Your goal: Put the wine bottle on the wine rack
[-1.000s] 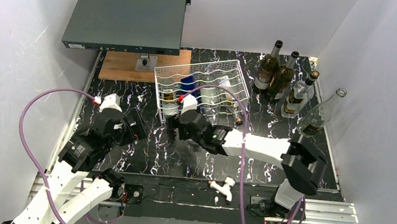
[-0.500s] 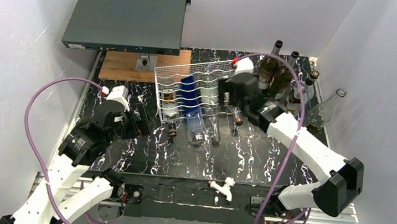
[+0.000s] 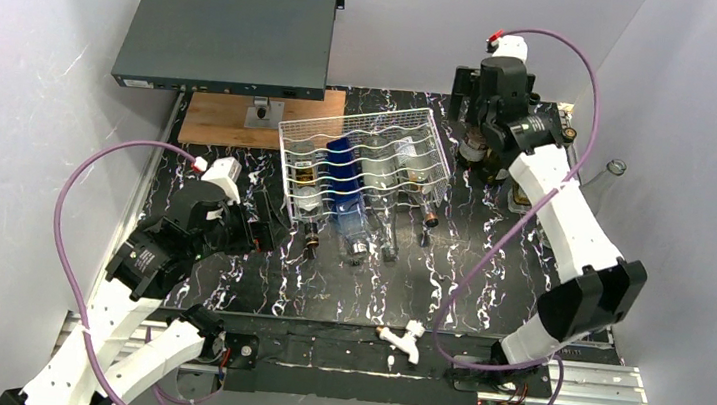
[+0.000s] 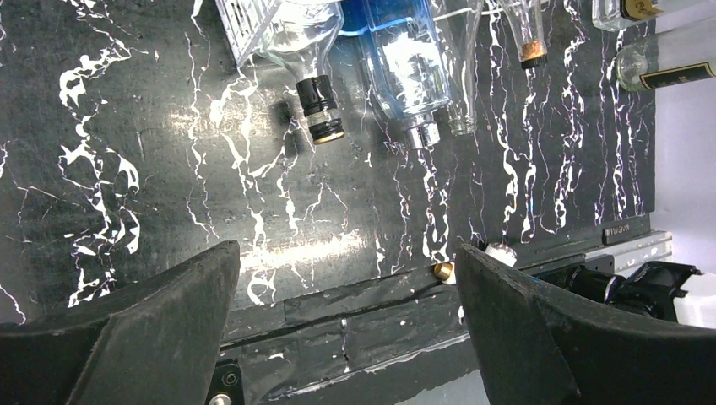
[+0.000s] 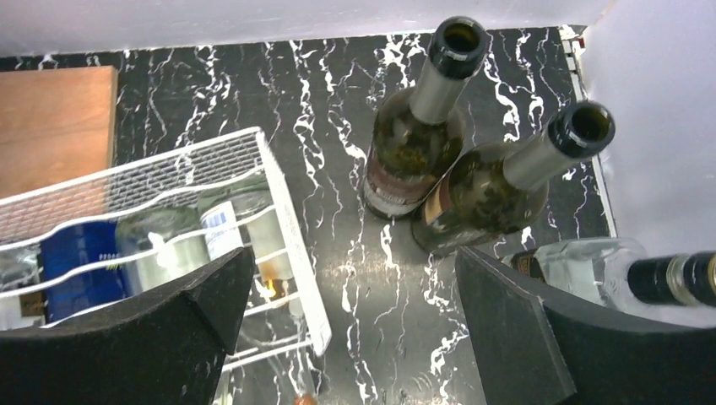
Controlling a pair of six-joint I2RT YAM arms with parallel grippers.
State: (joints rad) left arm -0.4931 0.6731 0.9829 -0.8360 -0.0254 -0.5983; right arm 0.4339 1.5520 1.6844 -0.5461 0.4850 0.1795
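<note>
Moved since a second ago: right arm, from the near face of the wine rack (image 3: 358, 122) to the far right corner of the table (image 3: 487, 276); left arm, slightly toward the rack's near left corner.

Step in hand, as judged: approach to fetch another bottle. The rack already holds several lying bottles, a blue bottle (image 3: 342, 176) among them, with their necks pointing near.

Wine bottle (image 5: 414, 152): dark, upright, far right of the rack, touching a second dark bottle (image 5: 485, 190). A clear bottle (image 5: 591, 261) stands just to their near right. This is probably the next pick.

Next move calls for: a descent onto the chosen neck, with the jaws kept clear of the touching neighbour so it is not toppled.

Right gripper (image 5: 353, 261): jaws spread wide, nothing between them, poised above the two dark bottles and touching neither.

Left gripper (image 4: 348, 253): jaws also spread wide and empty, over bare table near the protruding necks.
</note>
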